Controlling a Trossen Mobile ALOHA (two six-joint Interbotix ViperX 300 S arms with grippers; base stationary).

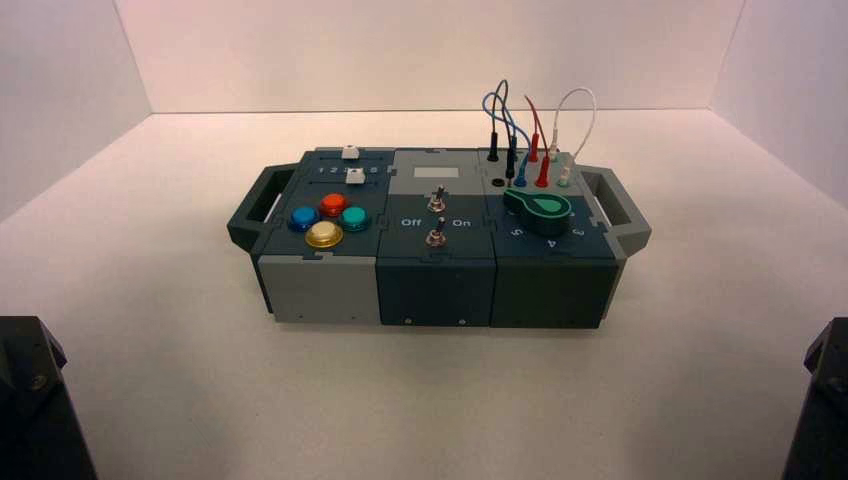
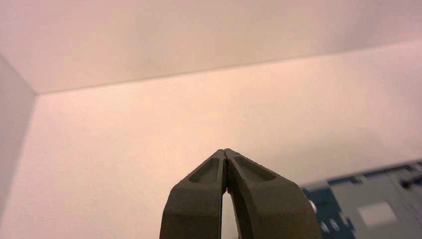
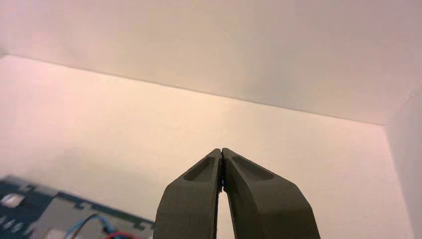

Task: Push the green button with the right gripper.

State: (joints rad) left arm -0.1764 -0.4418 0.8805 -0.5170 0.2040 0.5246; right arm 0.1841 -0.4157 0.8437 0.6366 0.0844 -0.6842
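Observation:
The green button (image 1: pixel 354 218) is a small teal dome on the left part of the box (image 1: pixel 330 290), beside red (image 1: pixel 333 204), blue (image 1: pixel 303 218) and yellow (image 1: pixel 324 235) buttons. My right gripper (image 3: pixel 221 150) is shut and empty, far from the button; its arm (image 1: pixel 825 400) is moving, with the gripper out of the high view. My left gripper (image 2: pixel 225 151) is shut and empty; its arm (image 1: pixel 35 400) is moving too, with the gripper out of that view.
The box carries two toggle switches (image 1: pixel 436 200) marked Off and On in its middle, a larger green knob (image 1: pixel 540 208) on the right, and coloured wires (image 1: pixel 525 130) plugged in behind it. White walls enclose the table.

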